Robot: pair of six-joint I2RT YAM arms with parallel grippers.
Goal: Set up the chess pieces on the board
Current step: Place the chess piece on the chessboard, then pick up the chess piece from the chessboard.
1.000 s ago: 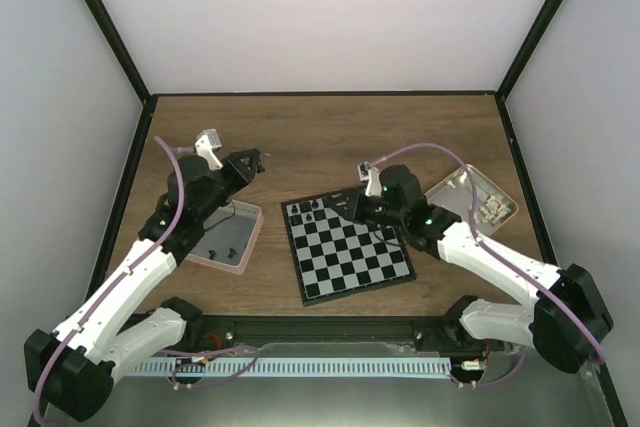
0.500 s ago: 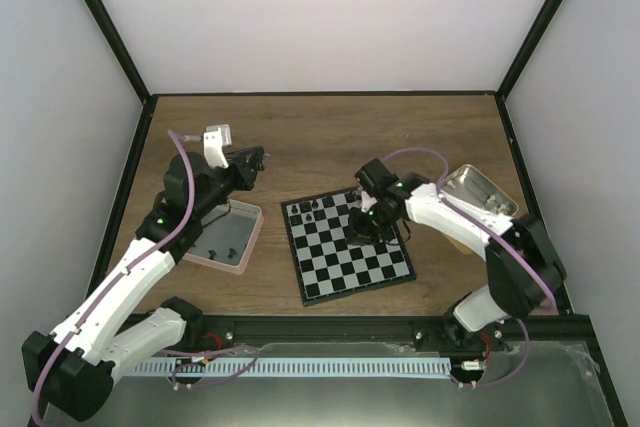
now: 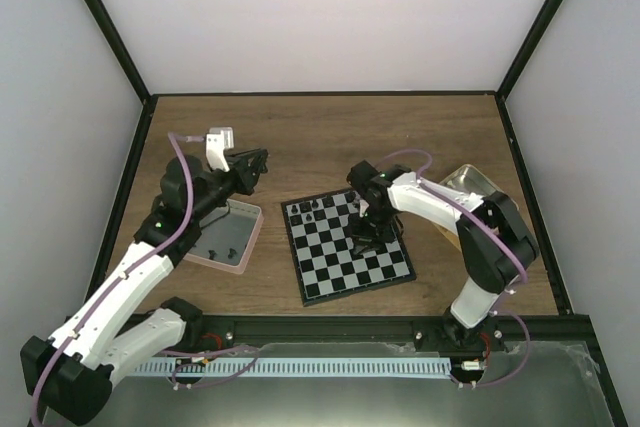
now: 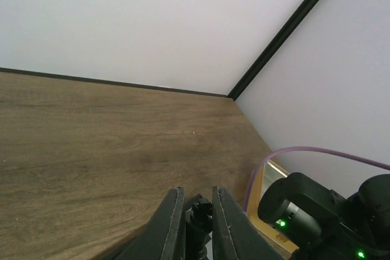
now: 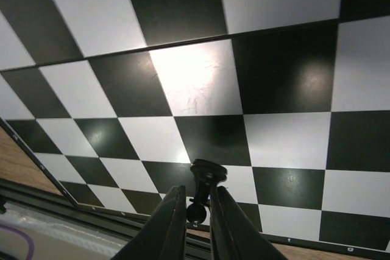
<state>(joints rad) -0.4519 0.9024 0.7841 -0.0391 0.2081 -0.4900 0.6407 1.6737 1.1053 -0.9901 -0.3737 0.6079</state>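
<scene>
The board (image 3: pixel 345 247) of black and pale checks lies mid-table, with several black pieces (image 3: pixel 315 209) along its far edge. My right gripper (image 3: pixel 364 239) hangs over the board's right half, shut on a black pawn (image 5: pixel 205 181) held base-first above the squares (image 5: pixel 195 80). My left gripper (image 3: pixel 256 162) is raised over the wood left of the board, shut on a black piece (image 4: pixel 201 217) between its fingers (image 4: pixel 172 223).
A pink-rimmed tray (image 3: pixel 240 237) with a few black pieces sits left of the board. A tan tin (image 3: pixel 480 187) stands at the right, behind my right arm; it shows in the left wrist view (image 4: pixel 271 181). Walls close the table's far and side edges.
My right gripper swung from the board's far right corner down over the board's right half with its pawn. My left gripper lifted a little and edged right.
</scene>
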